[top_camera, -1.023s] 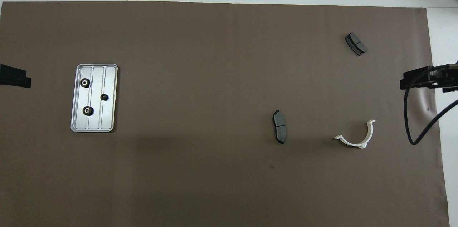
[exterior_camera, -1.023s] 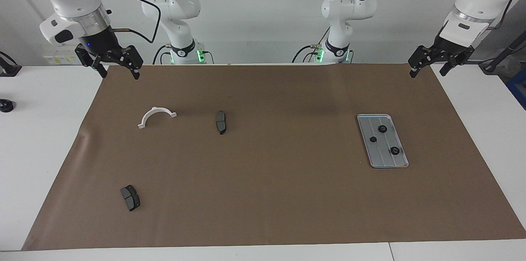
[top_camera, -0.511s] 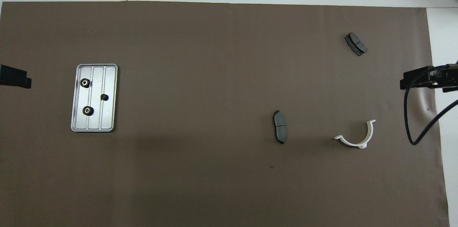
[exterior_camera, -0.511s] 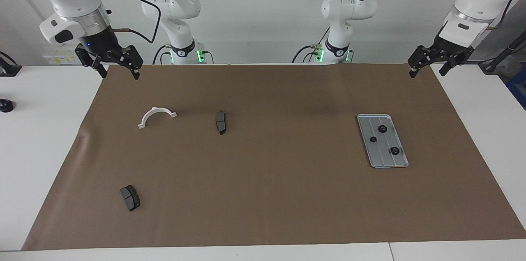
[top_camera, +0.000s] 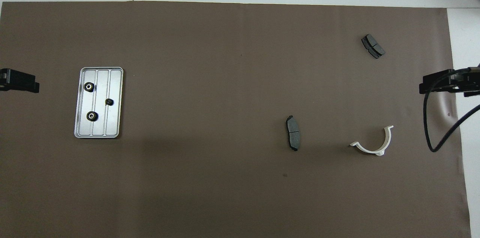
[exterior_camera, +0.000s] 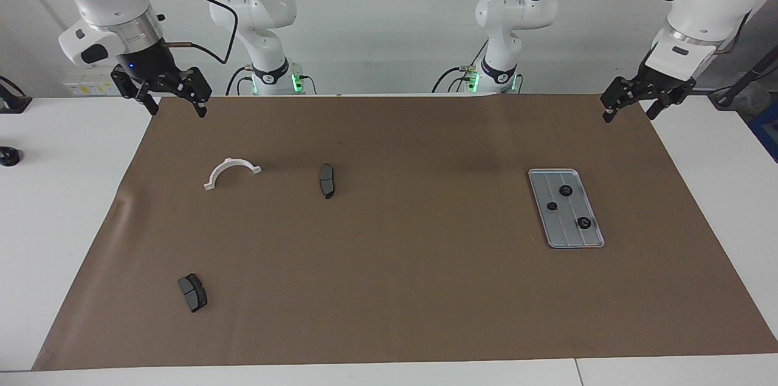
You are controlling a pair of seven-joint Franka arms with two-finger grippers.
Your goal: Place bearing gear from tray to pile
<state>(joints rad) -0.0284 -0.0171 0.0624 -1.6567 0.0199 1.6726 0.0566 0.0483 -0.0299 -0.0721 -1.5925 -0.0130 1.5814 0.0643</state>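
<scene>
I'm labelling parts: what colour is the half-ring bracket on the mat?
White; the half-ring bracket shows best in the overhead view.

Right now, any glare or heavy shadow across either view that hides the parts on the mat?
Overhead view: a broad soft shadow darkens the brown mat nearer the robots, just touching the tray; the gears stay readable. Facing view: even light, faint shadow patches only, no glare on the tray.

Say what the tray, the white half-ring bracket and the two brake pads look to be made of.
Tray: silver-grey with a dull sheen and pressed ridges, likely sheet metal, perhaps aluminium. White half-ring bracket: even matt white, probably moulded plastic. Brake pads: matt dark grey faces, each split by a groove, probably friction compound; any backing cannot be made out.
</scene>
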